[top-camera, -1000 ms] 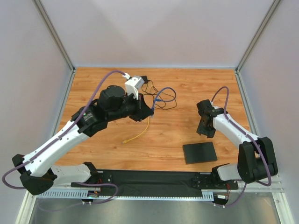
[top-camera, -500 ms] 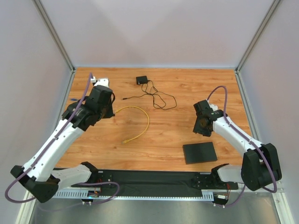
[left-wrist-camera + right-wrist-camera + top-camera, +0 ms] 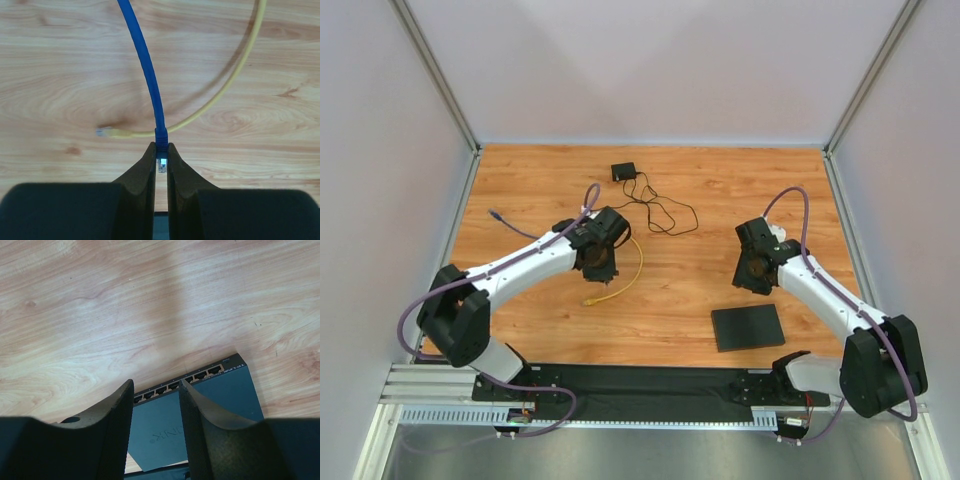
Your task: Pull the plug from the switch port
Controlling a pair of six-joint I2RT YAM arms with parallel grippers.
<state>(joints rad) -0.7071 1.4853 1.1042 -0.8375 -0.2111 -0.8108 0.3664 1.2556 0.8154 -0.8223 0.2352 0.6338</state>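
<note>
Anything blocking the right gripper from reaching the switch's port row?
Nothing visible. In the right wrist view the open right gripper looks straight onto the switch and its port row, with no cable across them. The blue cable's plug sits pinched in the left gripper.

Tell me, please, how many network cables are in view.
2. The blue cable is pinched at its plug by the left gripper. The yellow cable lies loose on the table just beyond it. The arms may hide others.

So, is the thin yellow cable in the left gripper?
No, the left gripper pinches the blue cable's plug; the yellow cable lies loose.
</note>
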